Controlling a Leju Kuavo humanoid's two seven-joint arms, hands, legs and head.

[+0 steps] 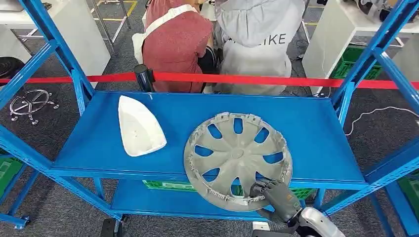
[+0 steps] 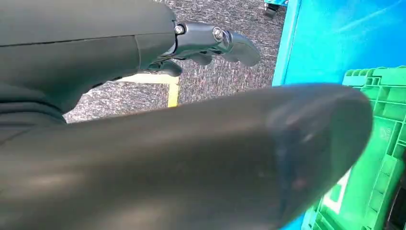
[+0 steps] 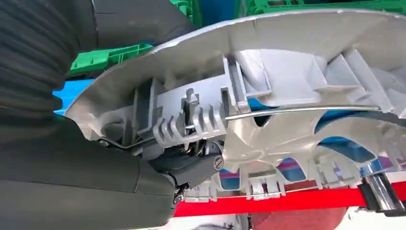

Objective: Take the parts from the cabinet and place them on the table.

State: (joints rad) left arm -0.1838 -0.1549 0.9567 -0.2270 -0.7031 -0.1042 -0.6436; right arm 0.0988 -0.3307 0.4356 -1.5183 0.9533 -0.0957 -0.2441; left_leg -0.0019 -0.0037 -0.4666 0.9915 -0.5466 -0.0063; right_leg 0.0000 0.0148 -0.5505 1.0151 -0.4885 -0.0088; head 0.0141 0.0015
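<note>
The grey wheel cover [image 1: 237, 159] is the part I am working on: it is held up off the blue cabinet shelf [image 1: 306, 123] with its near rim hanging out past the front edge, and my right hand [image 1: 273, 192] has that overhanging rim in its grasp. From the right wrist view I see dark fingers [image 3: 194, 165] tucked in among the ribs and clips on the cover's inner side, the thumb lying along the rim, so I judge the grip made, and the cover already clear of the shelf. Just beside it, towards the shelf's other end, the white shell-shaped part [image 1: 140, 126] lies untouched, apart from the cover. My left hand [image 2: 210, 40] hangs low near the green crate [image 2: 378, 143] under the shelf; its fingers look loosely apart and I see nothing in them. Behind the cabinet a red barrier tape [image 1: 237, 79] runs across, and two people [image 1: 217, 39] stand beyond it with their backs to me. As I read it, the task is at its first part: nothing has reached a table, I cannot see the table from here, and both bringing the cover there and fetching the white part remain to be done.
</note>
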